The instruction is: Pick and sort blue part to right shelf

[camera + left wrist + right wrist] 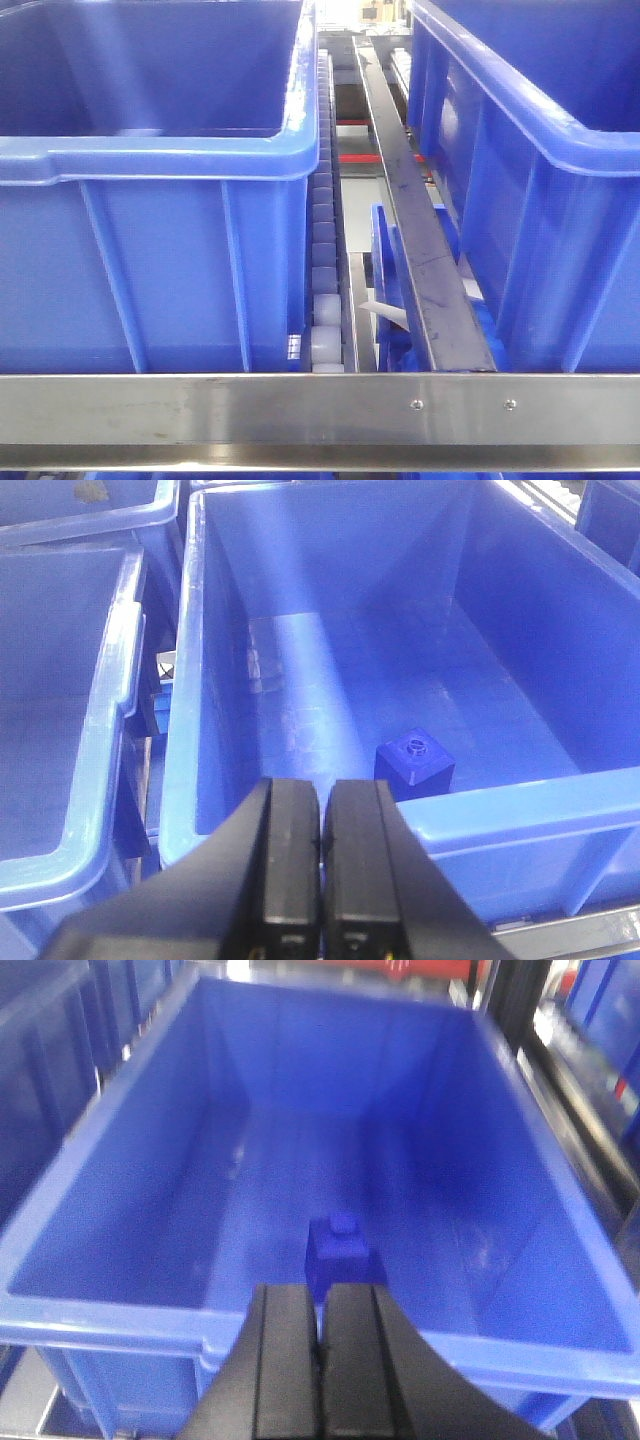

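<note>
The blue part (pixel 414 763), a small square block with a tiny round nub, stands on the floor of a large blue bin (pixel 520 810) close to the near wall. My left gripper (pixel 320 792) hangs shut and empty above that bin's near rim, left of the part. In the right wrist view the same blue block with its small nub (pixel 340 1248) stands in the same bin (pixel 120 1305). My right gripper (pixel 320 1298) is shut and empty just in front of it. The right shelf's steel front rail (pixel 300 405) runs across the front view below both bins.
Two big blue bins (pixel 150 160) (pixel 520 150) fill the front view, with white rollers (pixel 322 270) and a dark steel divider (pixel 420 240) between them. More blue bins (pixel 60 730) stand to the left in the left wrist view.
</note>
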Controlling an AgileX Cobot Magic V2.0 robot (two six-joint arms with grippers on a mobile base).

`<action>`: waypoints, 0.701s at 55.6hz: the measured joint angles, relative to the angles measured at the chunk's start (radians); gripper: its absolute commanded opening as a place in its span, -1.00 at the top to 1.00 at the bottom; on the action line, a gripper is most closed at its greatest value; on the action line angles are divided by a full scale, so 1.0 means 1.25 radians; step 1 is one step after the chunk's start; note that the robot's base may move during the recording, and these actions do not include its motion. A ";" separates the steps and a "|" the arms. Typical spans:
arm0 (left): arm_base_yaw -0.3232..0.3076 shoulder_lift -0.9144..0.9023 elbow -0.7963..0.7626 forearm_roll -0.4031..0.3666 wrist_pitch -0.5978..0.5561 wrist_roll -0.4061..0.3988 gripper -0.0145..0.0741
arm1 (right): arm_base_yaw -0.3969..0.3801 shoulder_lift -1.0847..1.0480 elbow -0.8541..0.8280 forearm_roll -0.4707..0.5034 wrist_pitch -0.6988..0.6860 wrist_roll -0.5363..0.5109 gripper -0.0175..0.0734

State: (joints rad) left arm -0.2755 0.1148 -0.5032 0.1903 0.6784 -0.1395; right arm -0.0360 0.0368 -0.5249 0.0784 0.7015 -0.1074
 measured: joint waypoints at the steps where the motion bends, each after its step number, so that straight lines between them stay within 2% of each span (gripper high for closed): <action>1: 0.000 0.000 0.000 0.000 0.000 0.000 0.39 | 0.000 0.000 0.000 0.000 0.000 0.000 0.49; 31: 0.000 -0.002 0.015 0.003 -0.003 0.000 0.39 | 0.000 -0.001 0.000 0.001 0.000 0.000 0.49; 39: 0.059 -0.027 0.050 -0.021 -0.073 0.010 0.39 | 0.000 -0.001 0.000 0.001 0.000 0.000 0.49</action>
State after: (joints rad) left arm -0.2015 0.0810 -0.4402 0.1635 0.5874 -0.1275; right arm -0.0360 0.0361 -0.5249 0.0791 0.7015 -0.1074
